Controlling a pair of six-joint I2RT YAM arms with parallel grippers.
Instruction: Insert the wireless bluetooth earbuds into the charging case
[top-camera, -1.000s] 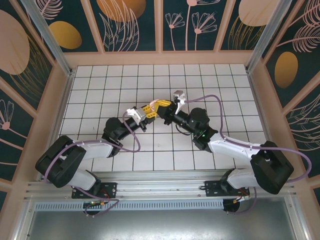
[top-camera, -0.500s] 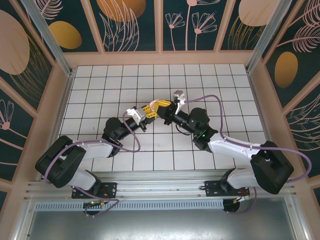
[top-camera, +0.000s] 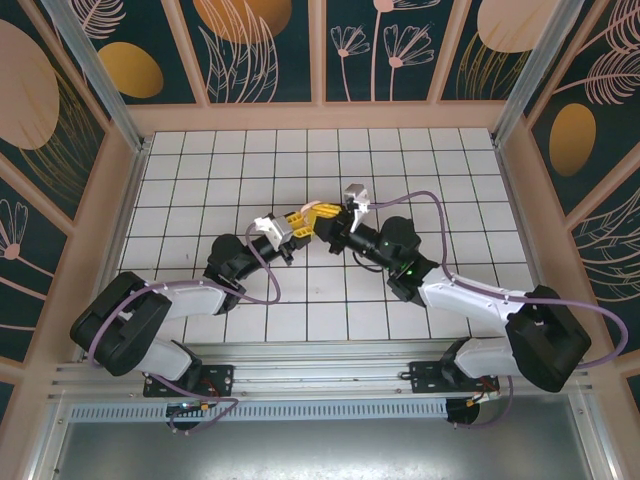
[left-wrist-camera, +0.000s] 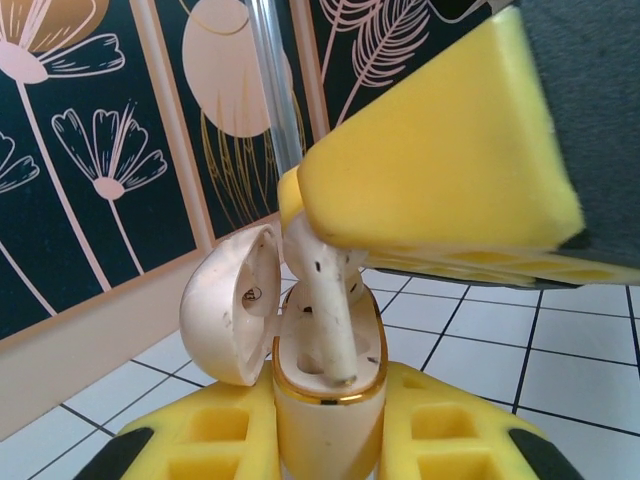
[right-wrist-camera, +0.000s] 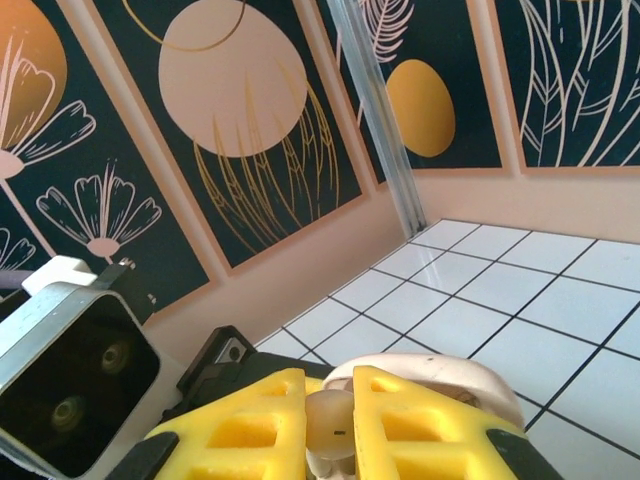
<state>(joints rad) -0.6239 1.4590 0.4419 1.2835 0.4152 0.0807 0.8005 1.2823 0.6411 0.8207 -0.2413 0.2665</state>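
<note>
While left claw (left-wrist-camera: 325, 447) clamps the open charging case (left-wrist-camera: 303, 408) upright to steady it, right claw (right-wrist-camera: 329, 405) pinches one earbud (left-wrist-camera: 325, 300) stem-down so it can seat inside.

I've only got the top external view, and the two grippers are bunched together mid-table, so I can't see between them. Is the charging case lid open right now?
Observer: Yes. In the left wrist view the charging case stands upright in the left gripper, with its lid swung open to the left.
Operator: What has the right gripper got?
Observer: The right gripper is shut on an earbud, pinched between its yellow fingers.
Operator: Is it in yet?
Observer: Not yet. Its stem hangs over the case's opening, while its head sits above it.
</note>
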